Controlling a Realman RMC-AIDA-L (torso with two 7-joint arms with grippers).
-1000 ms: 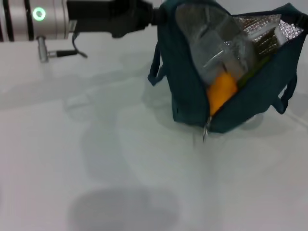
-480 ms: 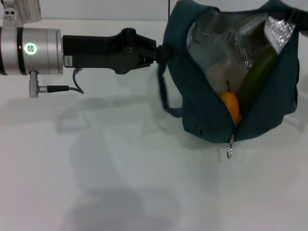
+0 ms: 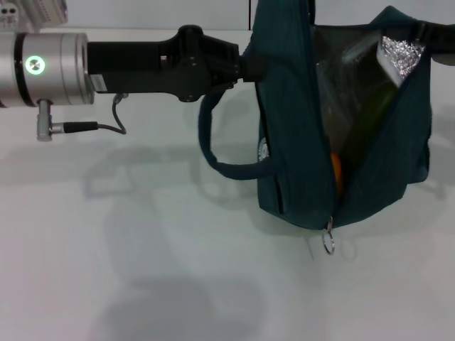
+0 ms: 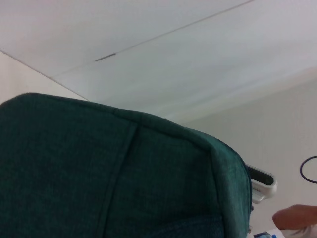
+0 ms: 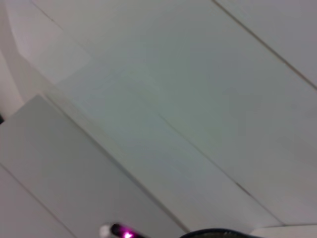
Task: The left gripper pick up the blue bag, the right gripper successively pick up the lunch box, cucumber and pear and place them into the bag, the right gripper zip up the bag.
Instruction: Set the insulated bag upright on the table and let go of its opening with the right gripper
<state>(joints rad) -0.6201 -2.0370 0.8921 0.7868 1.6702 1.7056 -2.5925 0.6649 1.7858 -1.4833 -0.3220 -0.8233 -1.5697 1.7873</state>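
Now the blue bag (image 3: 291, 142) hangs taller and more upright than half a second ago, its base farther below the left hand (image 3: 250, 67) and its loop handle (image 3: 213, 153) swung out beneath the arm, so I judge the loading done and only the zipping left. Inside the open slit just beyond that hand, the cucumber (image 3: 370, 117) leans up the foil lining with the pear (image 3: 337, 172) below it, while the ring pull (image 3: 328, 244) dangles lowest, above the tabletop (image 3: 142, 270). Level and outstretched, the left arm reaches to the bag's upper edge, its hand clenched on the fabric; the right hand is closed on the opposite upper edge.
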